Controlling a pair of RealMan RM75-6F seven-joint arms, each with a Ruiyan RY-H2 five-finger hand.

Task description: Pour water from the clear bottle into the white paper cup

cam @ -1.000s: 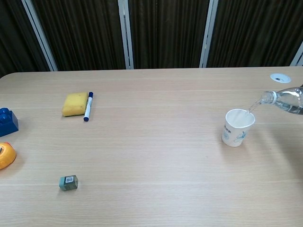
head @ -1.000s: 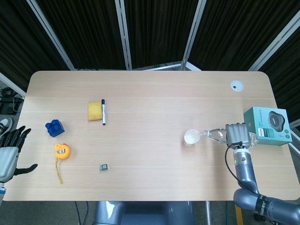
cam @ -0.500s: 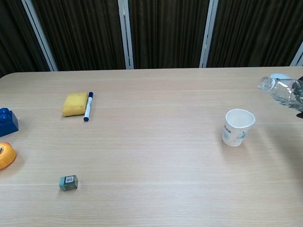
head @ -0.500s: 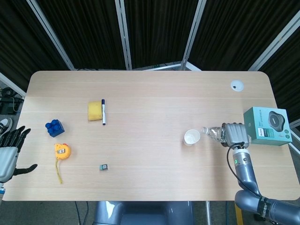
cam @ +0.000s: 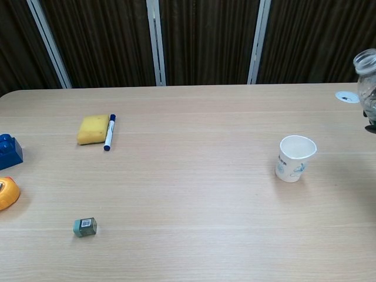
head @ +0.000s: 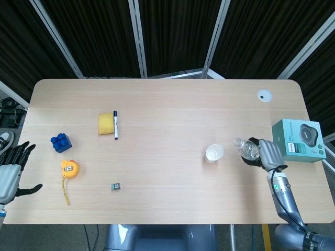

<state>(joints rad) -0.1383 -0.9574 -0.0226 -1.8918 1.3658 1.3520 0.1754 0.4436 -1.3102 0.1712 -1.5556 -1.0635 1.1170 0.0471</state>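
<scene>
Head view first: my right robot hand [head: 268, 155] is wrapped around the clear bottle [head: 246, 149], which is tilted, just to the right of the white paper cup [head: 214, 153] and not touching it. The cup stands upright on the table [head: 172, 104]. A teal box [head: 297, 140] lies near my right robot hand. My left robot hand [head: 10, 170] is at the left table edge, fingers spread, holding nothing. Further left on the table lie a yellow sponge [head: 106, 123] with a marker [head: 115, 124] beside it, a blue block [head: 61, 142] and a tape measure [head: 68, 168].

Chest view: the bottle [cam: 366, 76] shows only partly at the right edge, mouth up, well apart from the cup [cam: 294, 158].
</scene>
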